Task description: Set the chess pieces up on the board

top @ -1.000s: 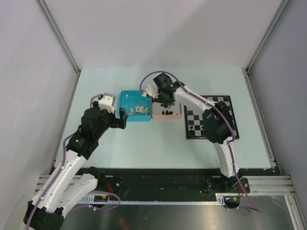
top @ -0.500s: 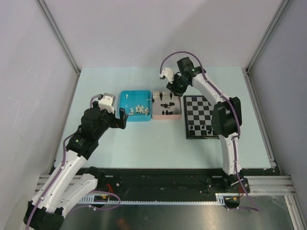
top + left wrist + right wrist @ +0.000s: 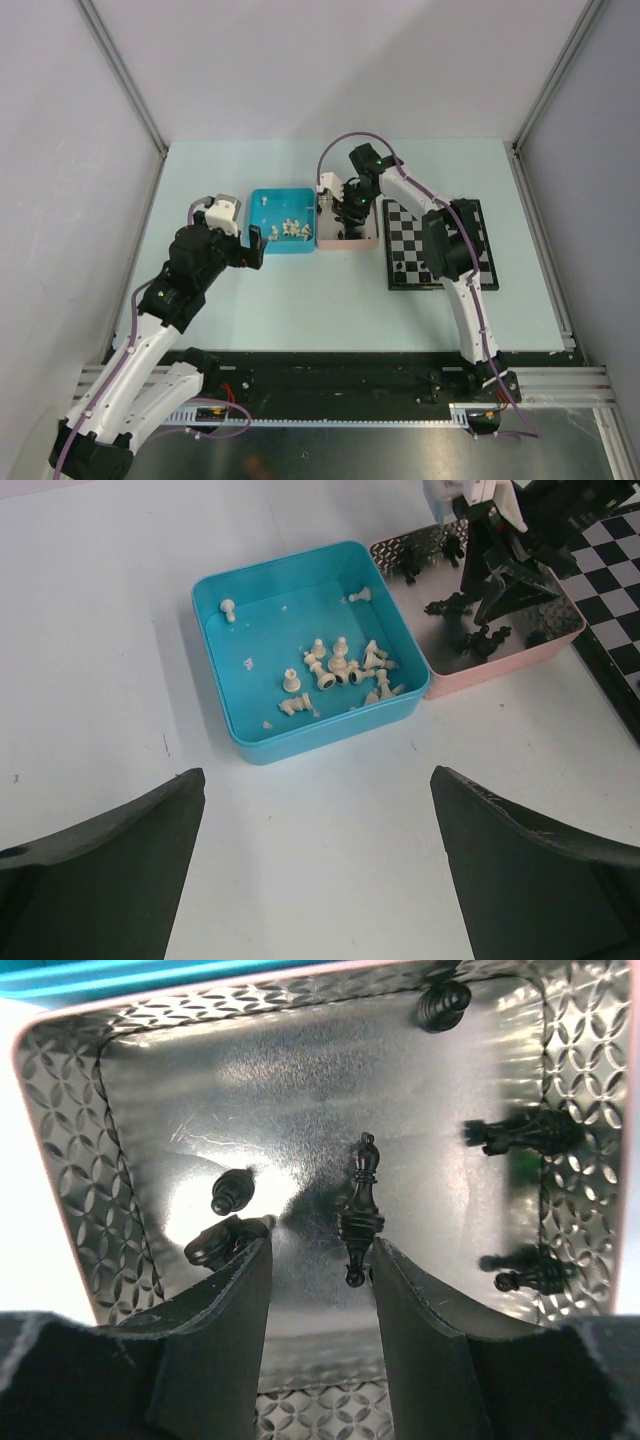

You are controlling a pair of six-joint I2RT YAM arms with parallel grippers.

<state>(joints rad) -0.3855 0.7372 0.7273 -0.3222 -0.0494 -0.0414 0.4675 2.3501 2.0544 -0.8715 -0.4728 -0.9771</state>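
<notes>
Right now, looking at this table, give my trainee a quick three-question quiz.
1. Fill in: the pieces in the blue tray are ____.
2. True or false: the left gripper is open and empty.
3. The right gripper is at: A the blue tray, B the pink tray, C the board.
Key: 1 white; 2 true; 3 B.

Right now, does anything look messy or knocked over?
Yes, a bit. The white pieces lie jumbled in the blue tray, many tipped on their sides. The black pieces in the pink tray lie toppled too. None seem to have spilled onto the table.
</notes>
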